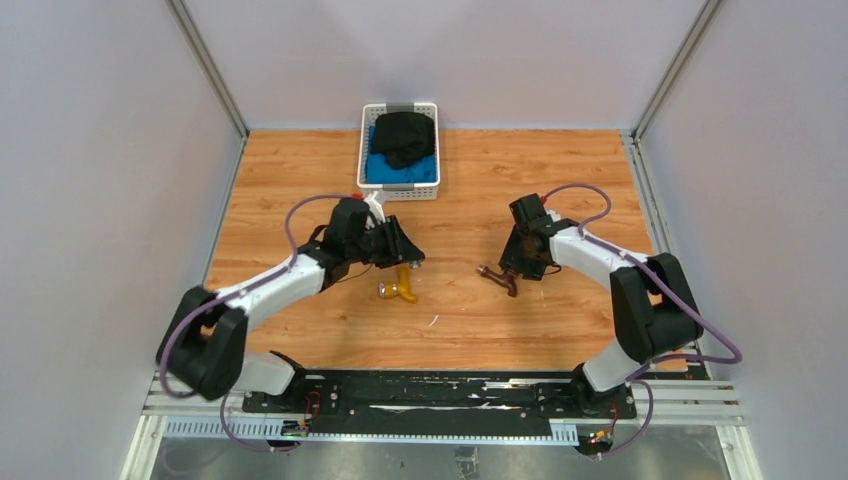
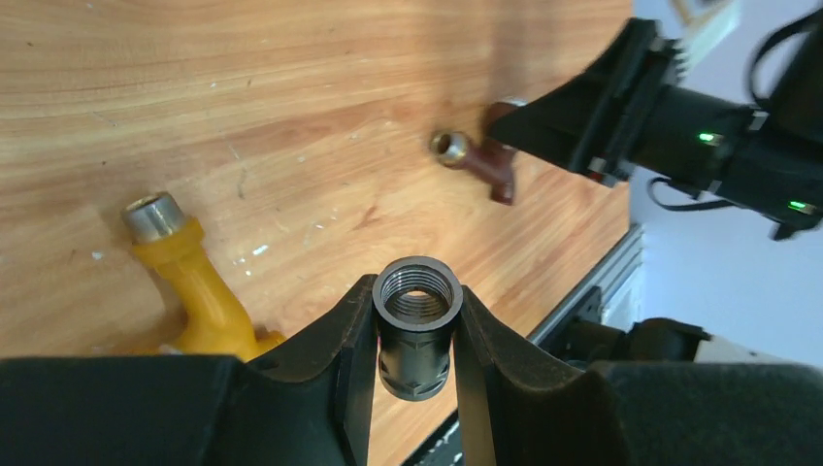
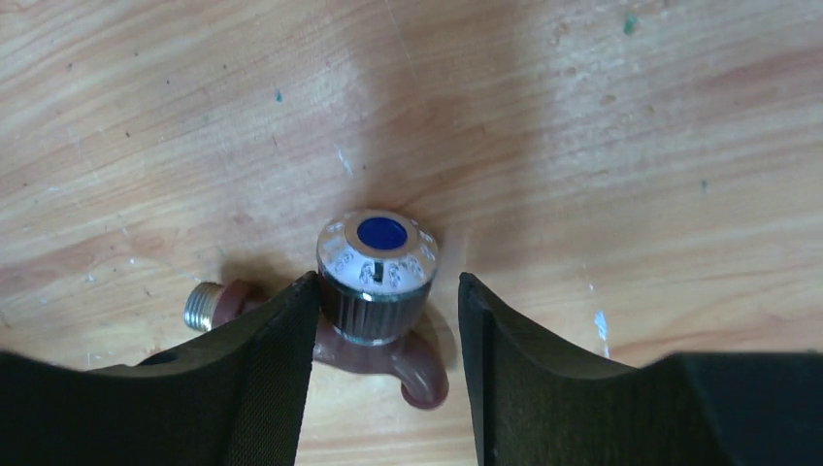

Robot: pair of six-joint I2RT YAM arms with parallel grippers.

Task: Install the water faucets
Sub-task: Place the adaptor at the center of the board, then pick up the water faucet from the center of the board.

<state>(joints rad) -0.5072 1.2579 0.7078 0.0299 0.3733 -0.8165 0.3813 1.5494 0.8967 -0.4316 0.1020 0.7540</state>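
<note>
The brass-yellow faucet lies on the wooden table just below my left gripper; it also shows in the left wrist view. My left gripper is shut on a dark grey threaded fitting, held above the table with its open end up. The reddish-brown faucet lies at centre right, its blue-marked knob up and its silvery threaded end to the left. My right gripper is open around the knob: the left finger is against it, the right finger stands apart.
A white basket with black and blue cloth stands at the table's back centre. Grey walls close in both sides. A black rail runs along the near edge by the arm bases.
</note>
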